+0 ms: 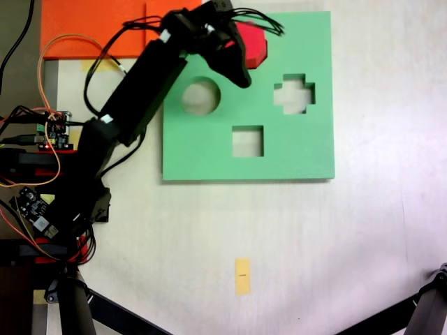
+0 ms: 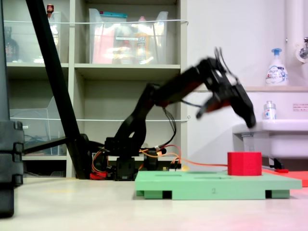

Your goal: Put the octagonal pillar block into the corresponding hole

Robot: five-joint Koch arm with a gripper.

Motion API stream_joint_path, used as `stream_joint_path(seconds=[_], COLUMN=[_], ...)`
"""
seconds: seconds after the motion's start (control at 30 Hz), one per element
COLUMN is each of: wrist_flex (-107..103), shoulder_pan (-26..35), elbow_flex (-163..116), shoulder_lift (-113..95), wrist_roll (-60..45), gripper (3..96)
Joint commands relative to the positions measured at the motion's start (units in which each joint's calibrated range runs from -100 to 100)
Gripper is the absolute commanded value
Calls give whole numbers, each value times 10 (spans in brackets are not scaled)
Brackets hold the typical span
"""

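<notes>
The red octagonal pillar block (image 2: 244, 163) stands sunk into the green foam board (image 2: 211, 185) near the second exterior view's right end, its upper part sticking out. In the first exterior view the block (image 1: 255, 47) sits at the board's (image 1: 293, 153) top middle and covers the eight-sided cut-out, which is hidden under it. My gripper (image 2: 225, 118) hangs open well above the block, touching nothing. From above, the gripper (image 1: 234, 57) overlaps the block's left edge.
The board also has a round hole (image 1: 201, 96), a cross hole (image 1: 294, 93) and a square hole (image 1: 247, 141). An orange foam sheet (image 1: 91, 28) lies at the top left. Circuit boards and cables (image 1: 42, 132) crowd the arm's base. Yellow tape (image 1: 242, 276) marks the table.
</notes>
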Motion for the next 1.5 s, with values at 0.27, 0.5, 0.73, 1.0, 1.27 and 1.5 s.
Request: stream_joint_path(seconds=[0.27, 0.5, 0.73, 1.0, 1.27, 1.5], wrist_flex=[128, 152, 478, 995, 977, 922], shoulder_pan=[-158, -240, -249, -244, -244, -245], elbow_flex=[27, -122, -796, -1506, -1694, -1694], shoulder_lift=[-562, -596, -868, -1086, -1097, -1097], wrist_roll=[-428, -469, -470, -537, -621, -621], gripper=[566, 543, 546, 485, 486, 493])
